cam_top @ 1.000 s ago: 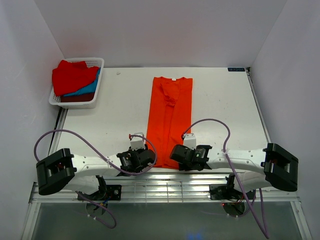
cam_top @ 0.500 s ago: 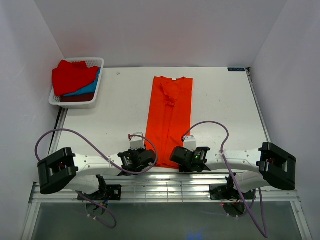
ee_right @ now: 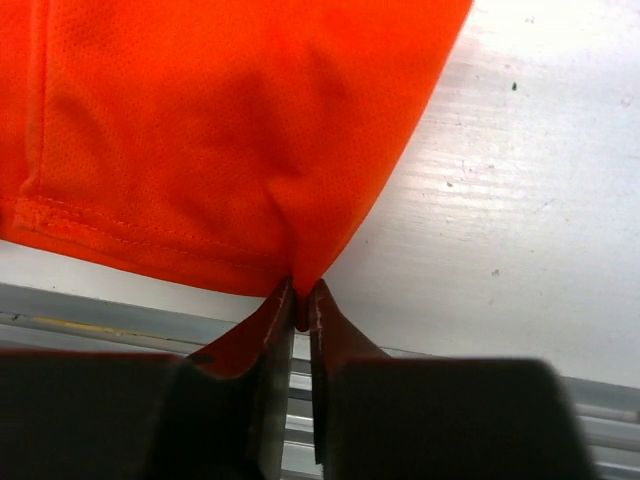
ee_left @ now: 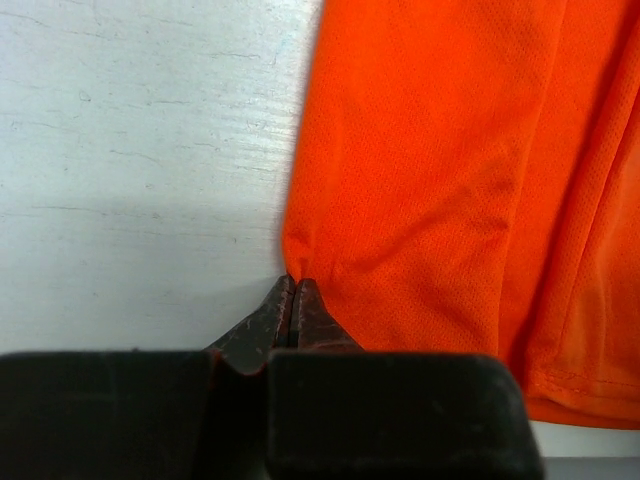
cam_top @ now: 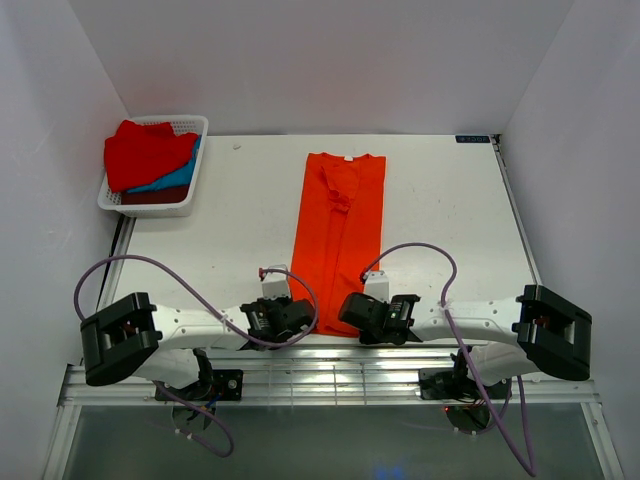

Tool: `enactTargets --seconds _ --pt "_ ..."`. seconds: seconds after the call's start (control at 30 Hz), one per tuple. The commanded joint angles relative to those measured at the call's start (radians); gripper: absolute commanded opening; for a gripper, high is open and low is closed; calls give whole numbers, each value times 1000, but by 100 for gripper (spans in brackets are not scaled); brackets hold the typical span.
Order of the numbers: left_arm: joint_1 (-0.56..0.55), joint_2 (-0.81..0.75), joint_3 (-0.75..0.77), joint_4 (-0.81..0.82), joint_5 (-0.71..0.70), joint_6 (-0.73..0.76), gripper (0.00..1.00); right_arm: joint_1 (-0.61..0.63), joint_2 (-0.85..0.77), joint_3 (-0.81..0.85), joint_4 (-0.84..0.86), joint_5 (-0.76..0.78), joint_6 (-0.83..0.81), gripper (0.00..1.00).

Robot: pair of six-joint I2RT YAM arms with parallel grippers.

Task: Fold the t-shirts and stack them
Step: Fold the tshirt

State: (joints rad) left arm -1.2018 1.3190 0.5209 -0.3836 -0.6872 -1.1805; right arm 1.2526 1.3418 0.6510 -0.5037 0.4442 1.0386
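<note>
Closure complete: left gripper [ee_left: 293, 300] and right gripper [ee_right: 298, 300], open a second ago, now pinch the near hem corners of the bright orange-red cloth t-shirt [cam_top: 340, 225] lying flat on the white table [cam_top: 450, 200]. The hem-to-collar fold can likely begin.

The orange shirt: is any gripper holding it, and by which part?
Both hold the orange shirt. The left gripper pinches its left side edge near the hem; the right gripper pinches its right hem corner.
</note>
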Motion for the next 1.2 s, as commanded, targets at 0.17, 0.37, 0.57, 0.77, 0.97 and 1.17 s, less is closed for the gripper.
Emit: enactTargets --seconds 0.17,0.37,0.57,0.77,0.97,1.17 --pt "-15 51 59 -41 57 44 0 8 68 48 -54 43 -15 8" --pt "-13 23 187 -86 -50 143 0 7 7 145 -124 185 -54 8" --pt "27 46 307 -66 -132 269 0 -54 -32 216 -141 281 -156 8" --pt "162 72 327 78 -77 400 0 -169 -15 298 -124 327 -299 8" --pt "295 112 363 253 38 548 0 -340 14 318 75 249 -498 8" --pt "378 275 514 307 113 648 0 -467 149 406 201 159 -672 8"
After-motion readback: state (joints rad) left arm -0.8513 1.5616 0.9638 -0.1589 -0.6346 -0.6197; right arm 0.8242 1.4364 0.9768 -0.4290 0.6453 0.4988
